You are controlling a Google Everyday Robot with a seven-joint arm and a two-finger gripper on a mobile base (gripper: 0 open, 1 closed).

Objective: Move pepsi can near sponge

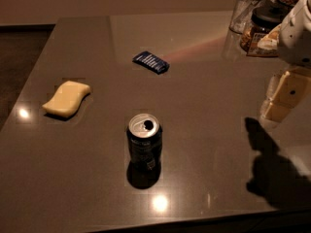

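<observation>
The pepsi can point(144, 142) stands upright near the middle front of the dark table, its silver top and open tab hole facing up. The sponge point(66, 98), a pale yellow wavy slab, lies flat at the left of the table, well apart from the can. My gripper point(283, 100) hangs at the right edge of the view, above the table and far to the right of the can, with its pale yellow fingers point(291, 92) pointing down and nothing between them.
A flat blue packet point(151, 62) lies behind the can toward the back. A clear glass point(248, 9) and a dark-lidded jar point(260, 28) stand at the back right. The table's front edge point(194, 217) runs close below the can.
</observation>
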